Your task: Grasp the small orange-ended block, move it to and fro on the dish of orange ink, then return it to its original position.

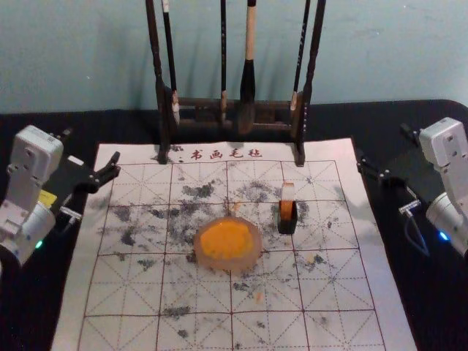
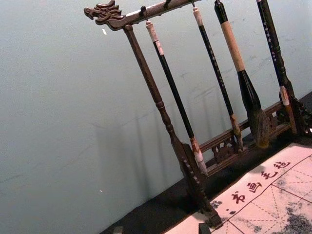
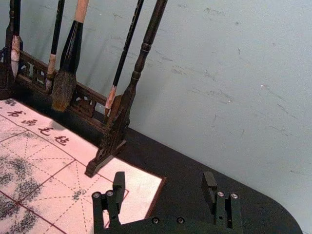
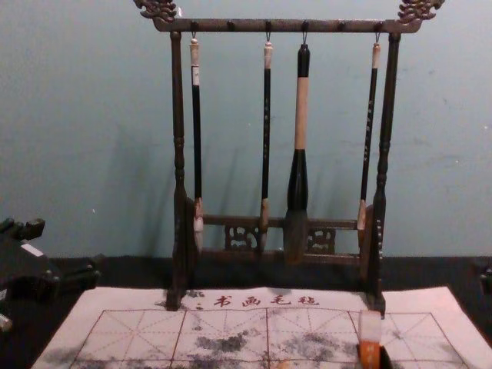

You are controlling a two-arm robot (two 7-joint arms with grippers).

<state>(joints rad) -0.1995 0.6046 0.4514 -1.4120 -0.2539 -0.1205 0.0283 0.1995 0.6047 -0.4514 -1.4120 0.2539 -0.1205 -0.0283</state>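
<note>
- At the far left, the left gripper [image 1: 91, 146] hung beside the mat's far left part, open and holding nothing, its fingers spread.
- Next came a pale mat [image 1: 131, 296], spread on a dark surface [image 1: 36, 314]; it bore a dark red grid, a row of red characters along its far edge, and many grey-black ink smudges.
- At the mat's far edge stood a dark wooden rack [image 4: 246, 26] with carved ends, in front of a pale blue-green wall [image 4: 77, 115]. From it hung, left to right, a thin brush [image 4: 197, 138], a second thin brush [image 4: 267, 123], a thick brush [image 4: 300, 115] and another thin brush [image 4: 368, 131].
- Near the middle of the mat sat a round dish [image 1: 252, 257] of orange ink [image 1: 225, 240].
- Just right of the dish and slightly farther back, the small block [image 1: 287, 192] stood upright in a little black holder [image 1: 287, 225], pale end up, orange part reaching down inside.
- At the far right, the right gripper [image 1: 382, 145] hung beside the mat's far right part, open and empty, its fingers well apart.
</note>
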